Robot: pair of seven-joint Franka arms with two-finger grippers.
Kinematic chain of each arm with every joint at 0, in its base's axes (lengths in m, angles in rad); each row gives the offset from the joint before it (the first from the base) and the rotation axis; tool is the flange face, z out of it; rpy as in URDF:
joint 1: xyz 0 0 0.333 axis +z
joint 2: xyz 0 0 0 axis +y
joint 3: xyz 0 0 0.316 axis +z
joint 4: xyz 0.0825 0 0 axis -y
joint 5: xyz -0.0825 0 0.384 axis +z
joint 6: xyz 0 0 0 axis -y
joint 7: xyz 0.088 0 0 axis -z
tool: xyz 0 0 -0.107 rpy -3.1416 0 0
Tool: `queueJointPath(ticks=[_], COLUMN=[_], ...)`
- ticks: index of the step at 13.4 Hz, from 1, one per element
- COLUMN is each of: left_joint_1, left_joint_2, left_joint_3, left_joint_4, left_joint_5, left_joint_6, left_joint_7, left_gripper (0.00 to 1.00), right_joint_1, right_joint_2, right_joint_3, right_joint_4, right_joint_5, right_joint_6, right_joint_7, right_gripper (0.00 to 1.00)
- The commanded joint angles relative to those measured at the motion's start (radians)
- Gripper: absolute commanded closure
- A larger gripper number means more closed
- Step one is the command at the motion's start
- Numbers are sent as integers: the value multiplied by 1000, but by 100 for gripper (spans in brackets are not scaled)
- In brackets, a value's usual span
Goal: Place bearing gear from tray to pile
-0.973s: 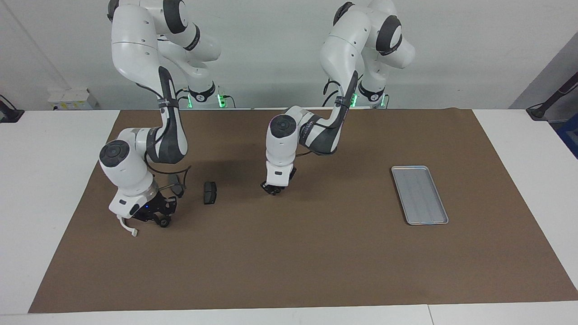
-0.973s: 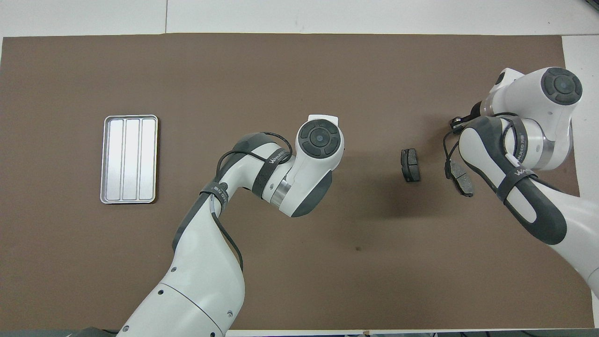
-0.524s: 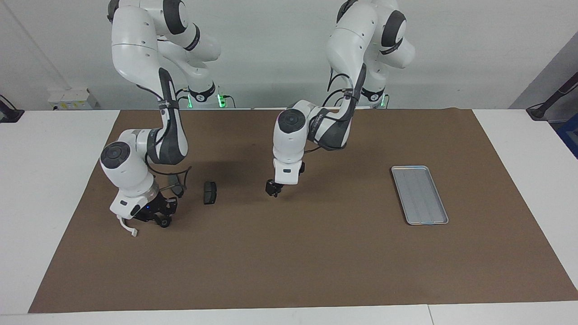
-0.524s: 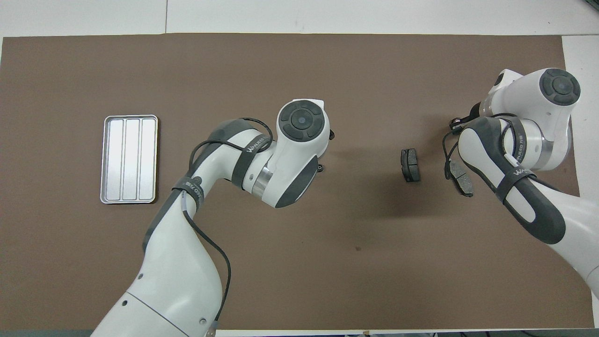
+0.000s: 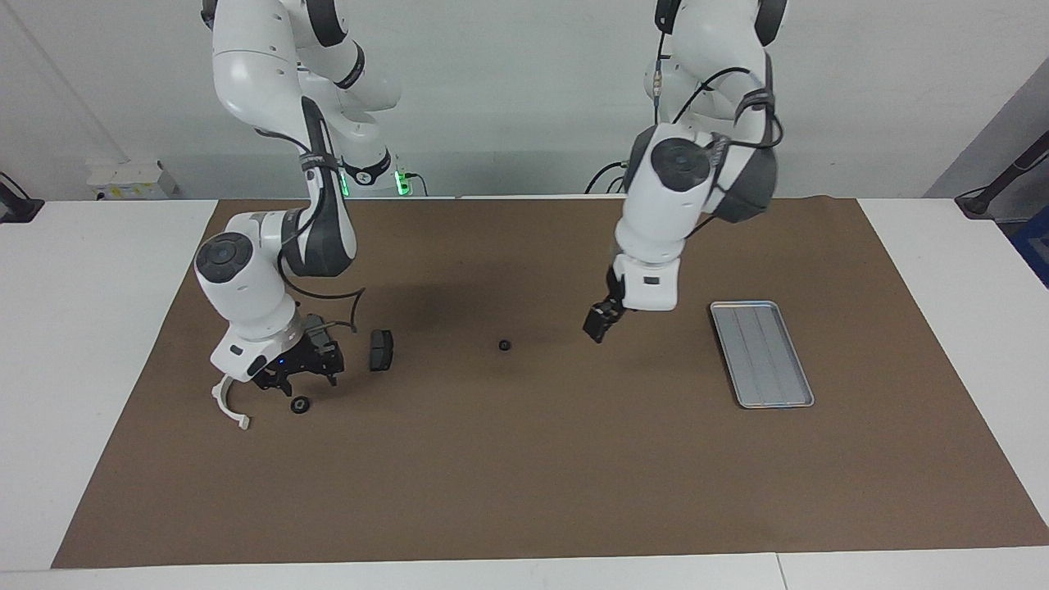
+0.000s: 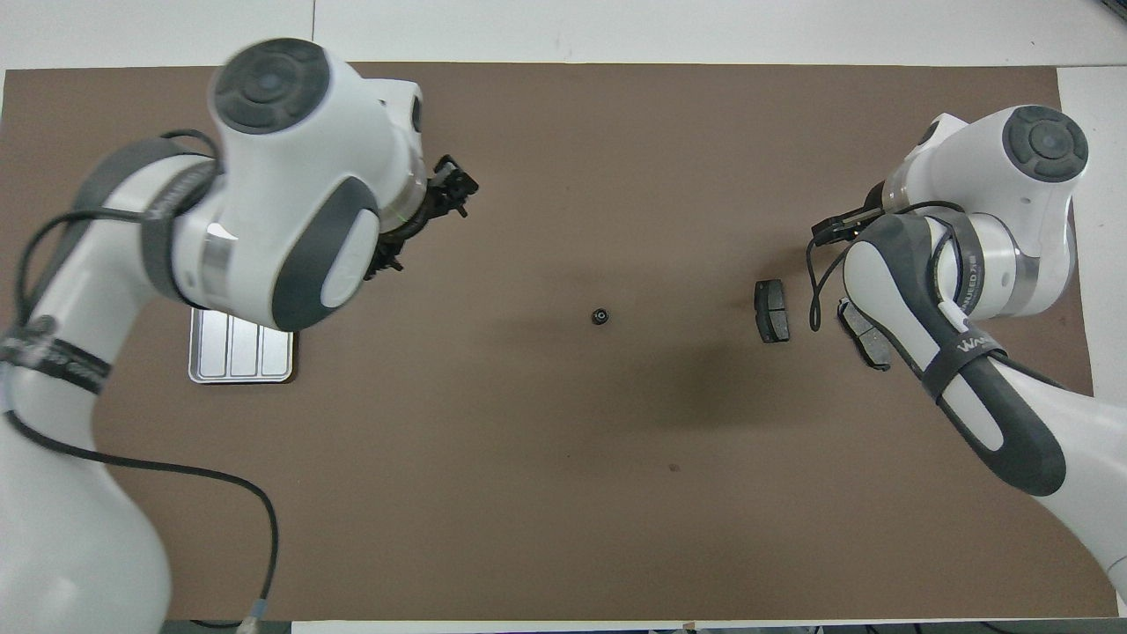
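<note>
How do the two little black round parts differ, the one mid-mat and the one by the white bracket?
The middle part lies alone on bare mat; the bracket-side part lies beside the white bracket, close to the right pincer. The bracket-side part looks wider than the middle part. Both are black, round and lie flat.

A white table (image 5: 98, 328) carries a brown mat (image 5: 524, 475) that covers most of its top, leaving white margins at both ends and along the edges. A plain pale wall (image 5: 508, 90) rises at the table's edge. A small white box (image 5: 131, 180) rests behind the table's far edge.
</note>
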Motion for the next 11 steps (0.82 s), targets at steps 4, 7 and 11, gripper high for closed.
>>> queueJointPath(ticks=[4,7,11], left_joint_1=[232,299,376], left_joint_2=[-194,-260,-346], left_joint_3=[-12,-10,-48], left_joint_4=[-56,-75,-161], left_joint_5=[4,8,25], left_joint_6=[-216,-314,-339], left_joint_7=[409,590,649], left_gripper=[0,0,0], right_joint_1=[228,386,508], right_joint_2=[-50,-65,-77], right_joint_3=[0,-1,2], right_joint_4=[44,58,60], right_joint_5=[-20,-21,-20], right_joint_6=[-131,-159,-138], right_joint_7=[386,593,689], right_gripper=[18,18,18])
